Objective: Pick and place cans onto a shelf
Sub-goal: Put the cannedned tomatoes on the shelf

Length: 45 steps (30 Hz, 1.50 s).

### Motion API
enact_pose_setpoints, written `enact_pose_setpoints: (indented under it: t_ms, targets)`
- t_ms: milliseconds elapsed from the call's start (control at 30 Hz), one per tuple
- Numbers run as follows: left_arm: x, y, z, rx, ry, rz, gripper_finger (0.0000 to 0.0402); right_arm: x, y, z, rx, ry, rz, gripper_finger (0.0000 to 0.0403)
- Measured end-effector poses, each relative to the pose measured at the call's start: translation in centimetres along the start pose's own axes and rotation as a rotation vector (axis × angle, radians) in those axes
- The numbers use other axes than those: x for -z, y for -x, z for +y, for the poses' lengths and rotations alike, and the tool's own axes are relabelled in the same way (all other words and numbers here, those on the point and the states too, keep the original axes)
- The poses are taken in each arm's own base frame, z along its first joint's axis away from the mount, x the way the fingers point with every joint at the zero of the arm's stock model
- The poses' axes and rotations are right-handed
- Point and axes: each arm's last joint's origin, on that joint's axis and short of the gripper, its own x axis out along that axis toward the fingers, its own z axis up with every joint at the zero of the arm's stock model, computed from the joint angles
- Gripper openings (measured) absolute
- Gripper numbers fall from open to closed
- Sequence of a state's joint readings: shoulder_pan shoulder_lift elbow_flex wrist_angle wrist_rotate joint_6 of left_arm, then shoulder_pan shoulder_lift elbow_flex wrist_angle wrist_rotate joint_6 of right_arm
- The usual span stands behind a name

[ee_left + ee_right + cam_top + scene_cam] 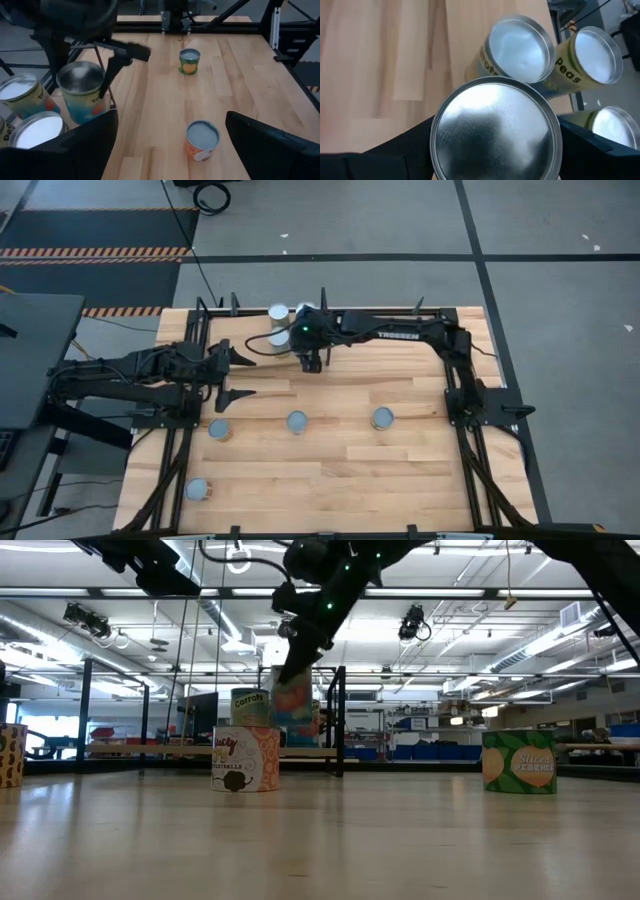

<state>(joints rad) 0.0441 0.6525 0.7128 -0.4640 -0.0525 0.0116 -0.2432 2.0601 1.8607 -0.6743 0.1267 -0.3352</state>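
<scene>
Four cans (298, 421) stand on the table (400, 465), four by the shelf (235, 311).

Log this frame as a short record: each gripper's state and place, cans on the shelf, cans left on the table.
right gripper: shut on a can, holding it at the shelf on the table's far edge
left gripper: open, empty, waiting at the table's left side
cans on shelf: at least three, e.g. the Peas can
cans on table: four, one mid-table
</scene>
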Motion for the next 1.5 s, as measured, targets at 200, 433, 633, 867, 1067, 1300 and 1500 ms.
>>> enact_pose_setpoints:
  t_ms: [200, 433, 633, 867, 1067, 1300, 1500]
  targets:
    - [0.0, 0.0, 0.0, 0.000, 0.000, -0.001, 0.0375, 0.9, -2.1, -0.2, -0.001, 0.033, 0.050, 0.0322]
    - [0.0, 0.0, 0.0, 0.000, 0.000, 0.003, 0.0375, 1.1, -2.9, -0.3, 0.007, 0.042, 0.062, 0.0337]
    - [0.0, 0.0, 0.0, 0.000, -0.001, 0.004, 0.0375, 1.3, -2.9, -0.4, 0.026, 0.048, 0.083, 0.0358]
    - [0.0, 0.0, 0.0, -0.007, 0.000, 0.004, 0.0375, 1.3, -2.9, -0.5, 0.067, 0.065, 0.098, 0.0363]
    - [0.0, 0.0, 0.0, -0.007, -0.002, 0.004, 0.0375, 0.9, -1.9, -0.7, 0.081, 0.071, 0.075, 0.0364]
    - [0.0, 0.0, 0.0, -0.007, -0.008, -0.001, 0.0375, 0.8, -1.4, -1.0, 0.086, 0.065, 0.065, 0.0367]
    - [0.0, 0.0, 0.1, -0.030, -0.002, 0.000, 0.0375, 0.8, -1.4, -1.1, 0.109, 0.068, 0.070, 0.0366]
